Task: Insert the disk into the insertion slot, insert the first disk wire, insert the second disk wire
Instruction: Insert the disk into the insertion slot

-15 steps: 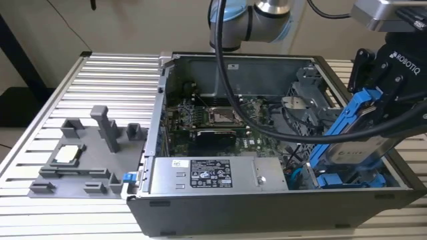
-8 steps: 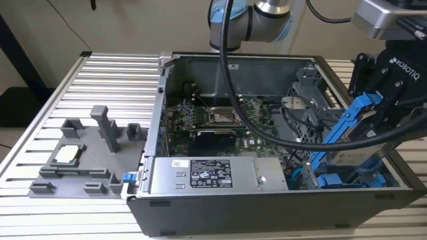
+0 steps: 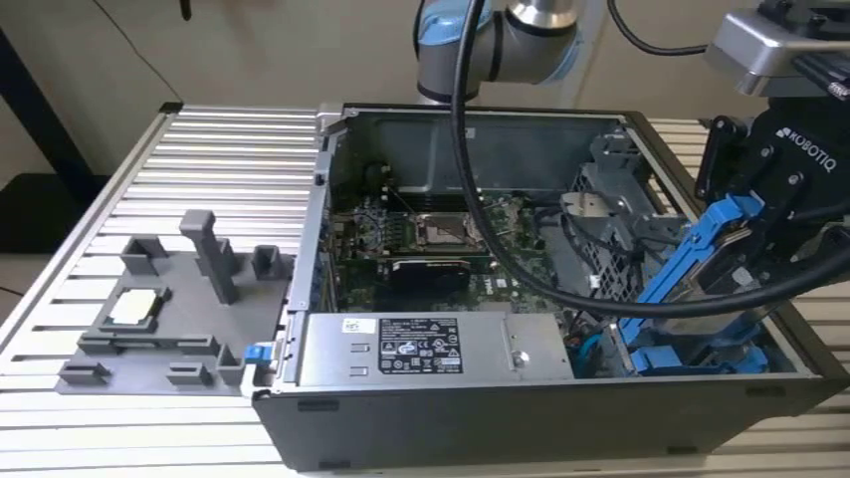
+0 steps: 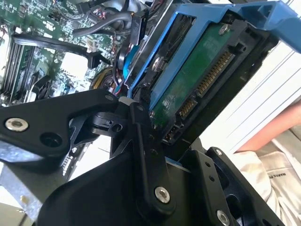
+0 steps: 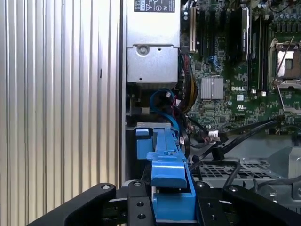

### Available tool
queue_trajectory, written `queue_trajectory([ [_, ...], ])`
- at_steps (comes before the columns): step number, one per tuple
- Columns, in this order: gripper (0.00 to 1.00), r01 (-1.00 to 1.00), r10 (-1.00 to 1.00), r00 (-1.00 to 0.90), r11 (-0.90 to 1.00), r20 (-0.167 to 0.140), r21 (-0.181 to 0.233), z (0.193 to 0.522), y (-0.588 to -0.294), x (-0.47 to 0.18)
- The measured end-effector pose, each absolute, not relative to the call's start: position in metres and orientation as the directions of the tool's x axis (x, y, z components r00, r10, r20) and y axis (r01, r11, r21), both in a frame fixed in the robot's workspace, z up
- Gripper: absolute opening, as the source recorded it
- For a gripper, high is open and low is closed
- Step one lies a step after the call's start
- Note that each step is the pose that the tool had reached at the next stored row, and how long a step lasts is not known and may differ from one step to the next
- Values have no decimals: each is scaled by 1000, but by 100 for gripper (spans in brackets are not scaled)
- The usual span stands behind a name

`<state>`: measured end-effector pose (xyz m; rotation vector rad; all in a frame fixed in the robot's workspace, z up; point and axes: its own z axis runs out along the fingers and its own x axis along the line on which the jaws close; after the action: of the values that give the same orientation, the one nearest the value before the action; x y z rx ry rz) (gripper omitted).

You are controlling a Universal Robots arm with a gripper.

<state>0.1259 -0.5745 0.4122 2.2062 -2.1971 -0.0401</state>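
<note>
Silver arm (image 3: 542, 20) with pale-blue joint caps (image 3: 439, 35), black cable (image 3: 463, 149), matte-black tool (image 5: 171, 207) (silver screws (image 4: 162, 194)).

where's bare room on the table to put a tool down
Free: ribbed table beyond the grey fixture, beside the computer case, and the strip in front of the fixture. Crowded: inside the case around the drive cage, where the gripper holds the disk among cables.
</note>
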Motion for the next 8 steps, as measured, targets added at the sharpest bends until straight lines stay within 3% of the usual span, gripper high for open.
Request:
queue_trajectory([
  [8,33,-999,-1000,6,-6,-2,38,401,-574,127],
])
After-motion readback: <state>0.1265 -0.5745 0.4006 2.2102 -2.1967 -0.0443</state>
